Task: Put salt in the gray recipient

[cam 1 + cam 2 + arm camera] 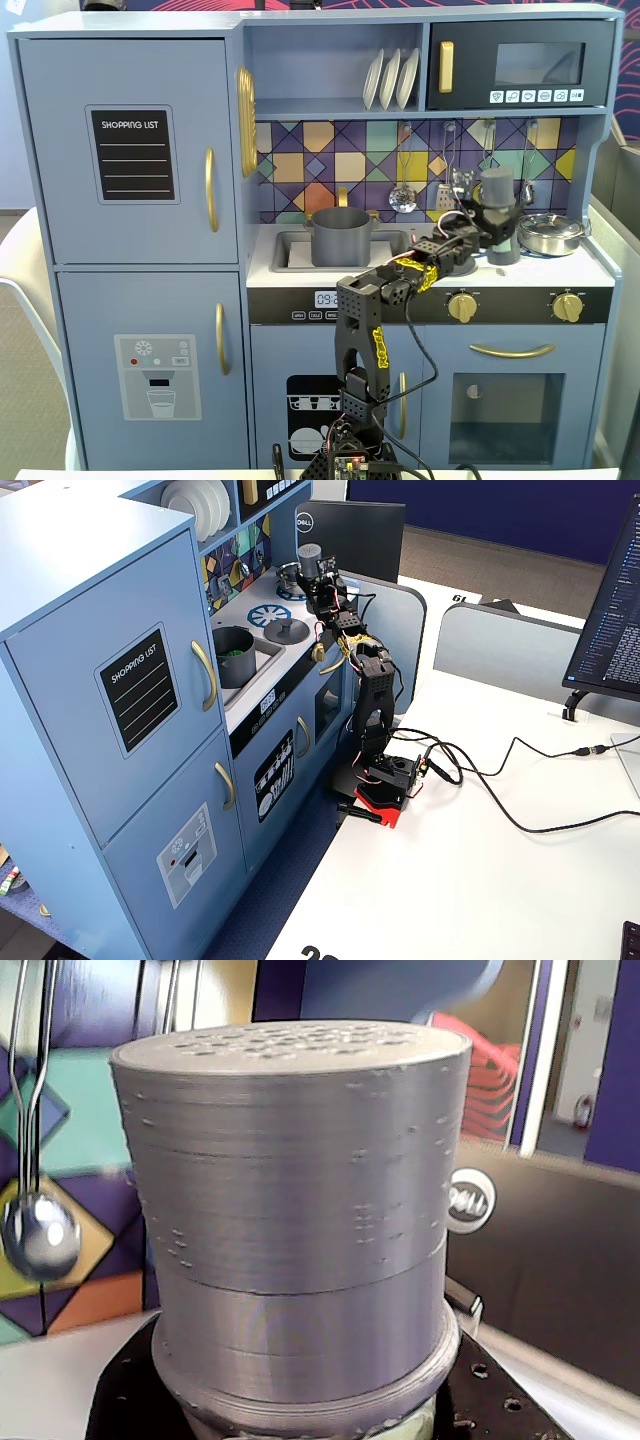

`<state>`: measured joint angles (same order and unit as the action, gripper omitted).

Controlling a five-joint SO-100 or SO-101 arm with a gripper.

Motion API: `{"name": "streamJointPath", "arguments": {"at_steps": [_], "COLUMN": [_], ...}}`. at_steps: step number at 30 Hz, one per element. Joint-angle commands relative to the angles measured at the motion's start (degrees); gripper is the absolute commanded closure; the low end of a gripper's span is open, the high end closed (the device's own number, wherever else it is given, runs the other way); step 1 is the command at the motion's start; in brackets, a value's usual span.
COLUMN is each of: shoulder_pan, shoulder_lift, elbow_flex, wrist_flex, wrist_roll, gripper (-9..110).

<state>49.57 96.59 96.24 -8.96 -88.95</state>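
Note:
The salt [498, 205] is a tall gray shaker that stands upright on the stovetop at the right of the toy kitchen. It fills the wrist view [300, 1210], with a perforated top and a bit of pale green label at its lower edge. My gripper [482, 236] reaches in from the left, and its black jaws sit against both sides of the shaker's lower body [310, 1410]. It also shows in the other fixed view [318, 588]. The gray recipient [342, 235] stands in the sink to the left; in the other fixed view [232, 655] something green shows inside it.
A shiny steel pan [551, 233] sits just right of the salt. A flat gray lid with a knob [285, 628] lies on the near burner. Ladles and utensils [403, 195] hang on the tiled back wall. A shelf of plates [390, 78] is overhead.

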Motion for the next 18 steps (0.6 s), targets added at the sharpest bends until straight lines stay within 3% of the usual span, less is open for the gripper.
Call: {"name": "streamJointPath", "arguments": {"at_steps": [1, 16, 18], "shoulder_pan": [0.9, 1.9, 2.2], "shoulder_lift": [0.3, -0.2, 0.0], "elbow_flex": [-0.5, 6.0, 6.0], "wrist_flex": [-3.1, -7.0, -7.3], "wrist_roll": [2.3, 5.4, 6.2], "gripper": [101, 101, 95]}}
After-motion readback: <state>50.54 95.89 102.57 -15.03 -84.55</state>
